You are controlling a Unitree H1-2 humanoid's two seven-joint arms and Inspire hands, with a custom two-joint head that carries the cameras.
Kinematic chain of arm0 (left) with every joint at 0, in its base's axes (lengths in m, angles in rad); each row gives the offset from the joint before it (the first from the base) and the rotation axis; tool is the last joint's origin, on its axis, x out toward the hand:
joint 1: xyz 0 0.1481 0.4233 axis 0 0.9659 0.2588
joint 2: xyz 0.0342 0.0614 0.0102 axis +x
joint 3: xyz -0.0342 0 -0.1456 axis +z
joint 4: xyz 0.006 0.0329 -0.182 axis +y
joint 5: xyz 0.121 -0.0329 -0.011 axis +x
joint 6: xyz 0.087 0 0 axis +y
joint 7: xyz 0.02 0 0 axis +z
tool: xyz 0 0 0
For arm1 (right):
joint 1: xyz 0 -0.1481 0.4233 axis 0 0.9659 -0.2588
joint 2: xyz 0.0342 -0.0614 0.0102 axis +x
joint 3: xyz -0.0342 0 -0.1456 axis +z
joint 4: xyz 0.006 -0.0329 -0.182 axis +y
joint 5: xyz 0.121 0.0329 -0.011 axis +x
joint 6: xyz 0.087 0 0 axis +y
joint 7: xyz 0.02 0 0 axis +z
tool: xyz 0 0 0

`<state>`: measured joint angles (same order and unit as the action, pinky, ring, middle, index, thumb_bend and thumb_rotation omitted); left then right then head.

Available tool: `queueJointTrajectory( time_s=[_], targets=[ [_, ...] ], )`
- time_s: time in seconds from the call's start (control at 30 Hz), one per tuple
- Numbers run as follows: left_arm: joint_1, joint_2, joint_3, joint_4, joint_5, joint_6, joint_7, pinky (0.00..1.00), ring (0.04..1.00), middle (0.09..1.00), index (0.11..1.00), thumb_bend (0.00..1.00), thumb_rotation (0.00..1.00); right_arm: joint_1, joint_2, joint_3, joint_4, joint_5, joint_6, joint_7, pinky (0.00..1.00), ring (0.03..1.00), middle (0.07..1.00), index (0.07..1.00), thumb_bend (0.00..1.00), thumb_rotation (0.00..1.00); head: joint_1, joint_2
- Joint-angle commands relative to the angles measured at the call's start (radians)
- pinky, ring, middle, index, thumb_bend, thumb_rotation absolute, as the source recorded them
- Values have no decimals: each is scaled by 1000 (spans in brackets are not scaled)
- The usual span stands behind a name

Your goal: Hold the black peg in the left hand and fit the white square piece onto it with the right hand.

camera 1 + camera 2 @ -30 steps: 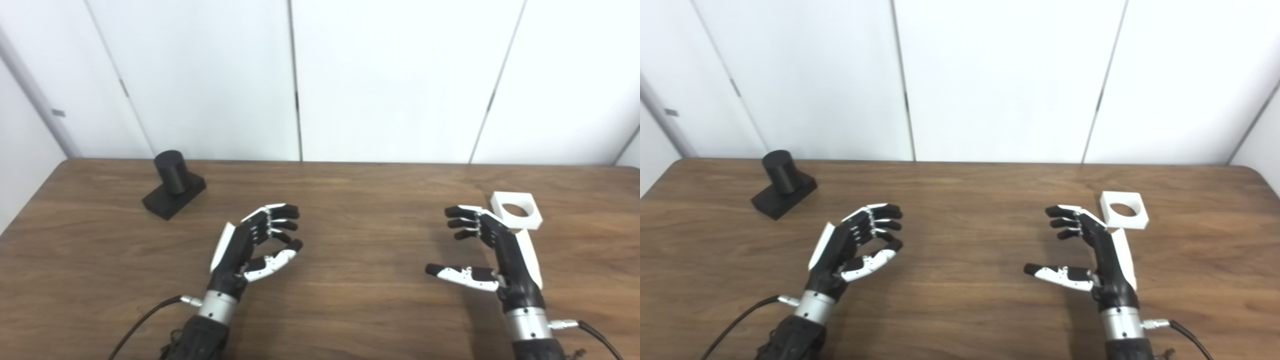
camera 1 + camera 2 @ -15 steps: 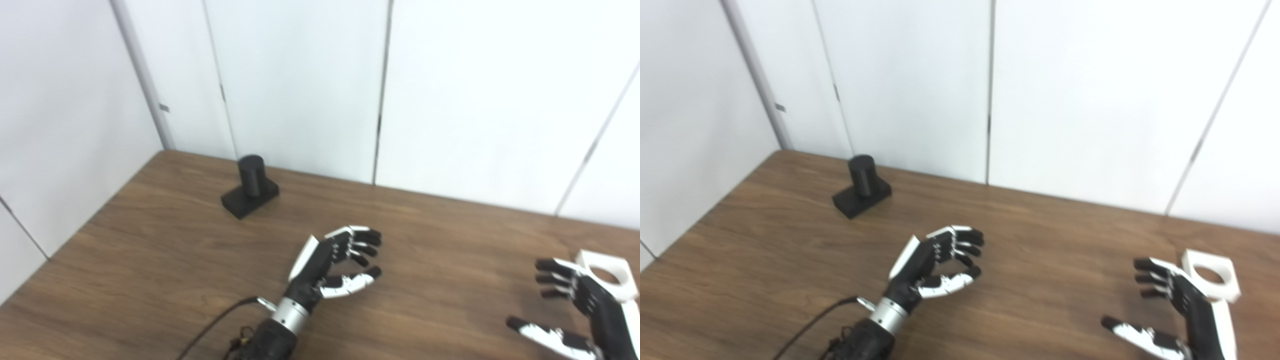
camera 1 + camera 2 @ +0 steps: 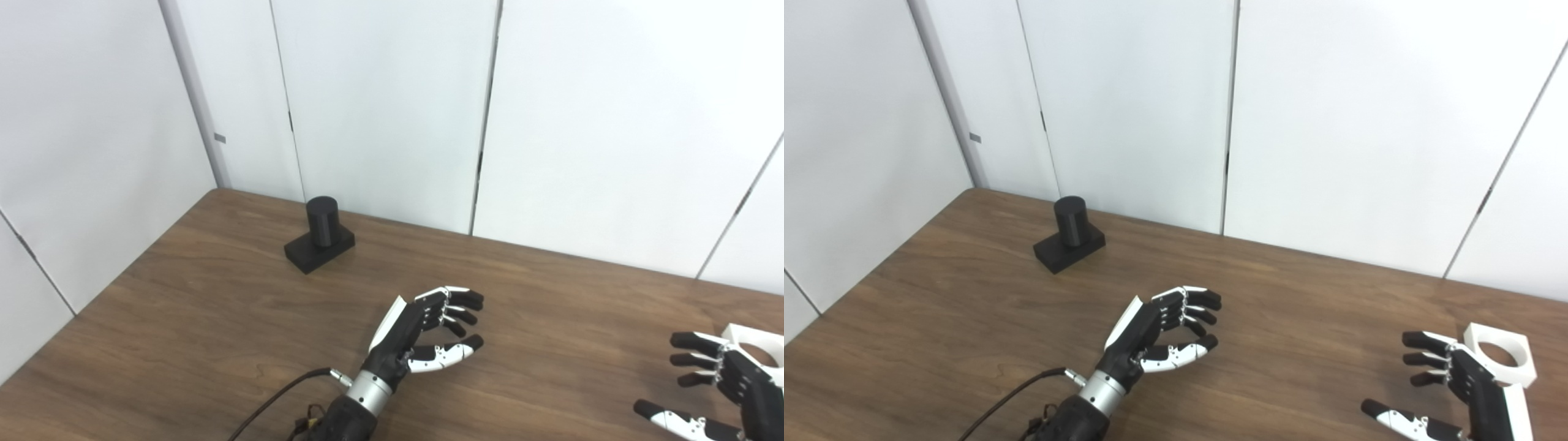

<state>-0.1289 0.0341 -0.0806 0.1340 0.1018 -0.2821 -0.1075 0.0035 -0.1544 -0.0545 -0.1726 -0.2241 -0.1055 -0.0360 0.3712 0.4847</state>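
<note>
The black peg [image 3: 321, 234], a short upright cylinder on a flat black base, stands on the wooden table [image 3: 202, 306] at the far left, near the wall. My left hand [image 3: 425, 334] hovers over the table's middle, well to the right of and nearer than the peg, open and holding nothing. The white square piece [image 3: 1500, 362] with a round hole lies flat at the right edge. My right hand [image 3: 1458, 392] is open just left of it, partly cut off by the picture's bottom edge, holding nothing.
White wall panels [image 3: 392, 110] rise right behind the table's far edge and along its left side. A black cable [image 3: 275, 401] runs from my left wrist off the bottom edge.
The camera has swung left and tilted, so the whole scene has shifted right. Both hands keep their open poses and the peg and white piece have not moved on the table.
</note>
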Motion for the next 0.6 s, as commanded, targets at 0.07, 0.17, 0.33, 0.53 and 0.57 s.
queueJointTrajectory(
  time_s=[0.07, 0.17, 0.33, 0.53, 0.57],
  targets=[
    [-43, 1, 3, -18, 52, -28, 48, 545, 669, 713, 691, 603, 42, -32, -12, -6, -42, 0, -9, -1, 469, 610, 675, 640, 504, 0, 0, 0],
    [-59, 17, 6, -55, 167, -1, 103, 482, 625, 697, 659, 698, 42, -34, -13, -9, -47, 5, 1, 3, 473, 610, 672, 636, 504, 0, 2, -3],
    [-85, 74, 13, -124, 245, 78, 89, 481, 634, 692, 654, 725, 95, -37, -20, -15, -42, 16, 0, 8, 472, 607, 666, 631, 510, 0, 13, -4],
    [-116, 146, 20, -184, 229, 159, 45, 475, 605, 683, 649, 739, 61, -36, -24, -18, -48, 25, 5, 12, 470, 606, 666, 629, 506, 0, 22, -4],
    [-120, 157, 24, -190, 229, 166, 42, 471, 600, 681, 646, 743, 56, -36, -25, -18, -46, 26, 0, 12, 469, 605, 664, 627, 502, 0, 22, -4]
  ],
)
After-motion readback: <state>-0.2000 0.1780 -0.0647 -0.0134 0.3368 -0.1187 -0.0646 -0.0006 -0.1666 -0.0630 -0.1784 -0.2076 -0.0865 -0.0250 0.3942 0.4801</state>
